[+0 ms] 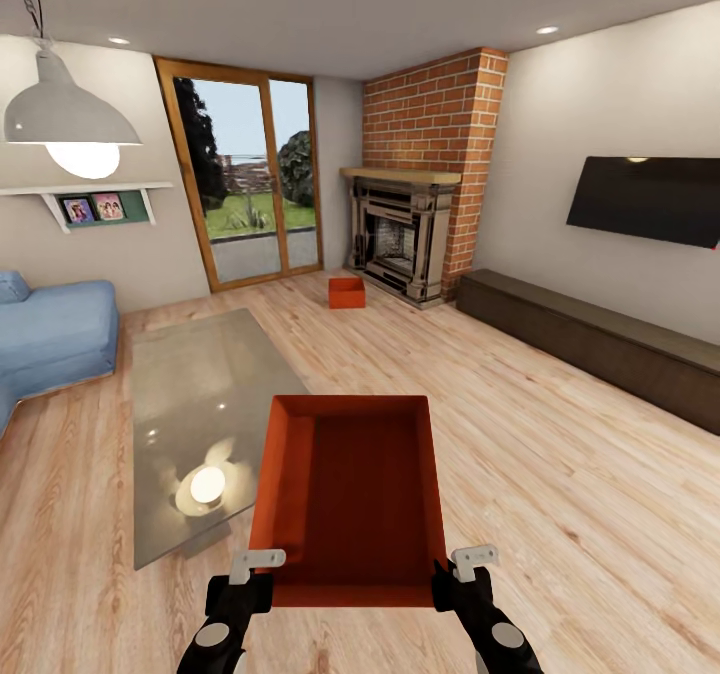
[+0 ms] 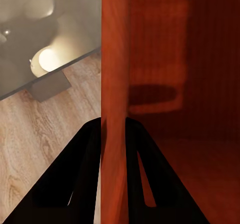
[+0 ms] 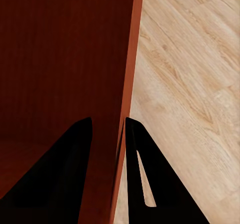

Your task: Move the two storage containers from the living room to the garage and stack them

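I am in the living room, over its light wood-plank flooring (image 1: 520,424); the garage and its floor are out of view. One orange-red storage container (image 1: 345,494) is held up in front of me between both arms. My left gripper (image 1: 255,574) is shut on its left wall (image 2: 112,84), one finger (image 2: 70,179) outside and one inside. My right gripper (image 1: 458,572) is shut on the right wall (image 3: 129,74) the same way, with a finger (image 3: 60,179) inside the bin. The second storage container (image 1: 347,292) sits on the planks by the fireplace (image 1: 400,239).
A glass coffee table (image 1: 200,384) stands just left of the held bin, with a blue sofa (image 1: 50,339) beyond it. A long dark low cabinet (image 1: 600,339) lines the right wall under a TV (image 1: 650,199). Wood-framed glass doors (image 1: 255,179) are at the back.
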`<state>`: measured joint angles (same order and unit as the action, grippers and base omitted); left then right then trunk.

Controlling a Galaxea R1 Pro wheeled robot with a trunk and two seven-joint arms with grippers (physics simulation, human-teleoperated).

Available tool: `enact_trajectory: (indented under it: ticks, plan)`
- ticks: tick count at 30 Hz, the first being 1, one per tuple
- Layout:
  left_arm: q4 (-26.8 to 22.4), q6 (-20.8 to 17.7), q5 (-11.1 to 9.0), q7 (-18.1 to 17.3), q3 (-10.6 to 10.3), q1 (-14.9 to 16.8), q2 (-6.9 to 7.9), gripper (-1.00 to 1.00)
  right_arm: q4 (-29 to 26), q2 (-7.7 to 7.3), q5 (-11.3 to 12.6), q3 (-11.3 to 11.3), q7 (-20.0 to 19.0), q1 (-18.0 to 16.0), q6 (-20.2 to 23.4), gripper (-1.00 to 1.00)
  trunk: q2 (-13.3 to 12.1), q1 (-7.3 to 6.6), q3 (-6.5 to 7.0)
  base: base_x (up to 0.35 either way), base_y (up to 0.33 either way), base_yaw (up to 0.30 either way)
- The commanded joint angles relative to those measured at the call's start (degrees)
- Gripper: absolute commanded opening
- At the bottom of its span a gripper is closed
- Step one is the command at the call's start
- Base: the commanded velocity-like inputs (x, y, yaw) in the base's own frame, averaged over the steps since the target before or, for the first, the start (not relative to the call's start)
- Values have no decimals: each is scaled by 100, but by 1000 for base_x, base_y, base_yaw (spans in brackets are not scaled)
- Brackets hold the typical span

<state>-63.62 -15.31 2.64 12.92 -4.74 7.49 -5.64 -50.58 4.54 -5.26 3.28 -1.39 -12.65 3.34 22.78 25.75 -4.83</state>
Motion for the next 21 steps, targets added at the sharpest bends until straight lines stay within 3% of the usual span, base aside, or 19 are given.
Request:
enact_trajectory:
  ticks: [1, 21]
  plan:
    - [-1, -42, -1, 53, -18, 4, 1, -100, -22, 3, -45, -3, -28, -5, 35, -100, 13, 4, -13, 0, 0, 0]
    - [-1, -25, 0, 52, -9, 4, 7, -100, -22, 3, -45, -3, -28, -3, 35, -100, 13, 4, 74, 0, 0, 1]
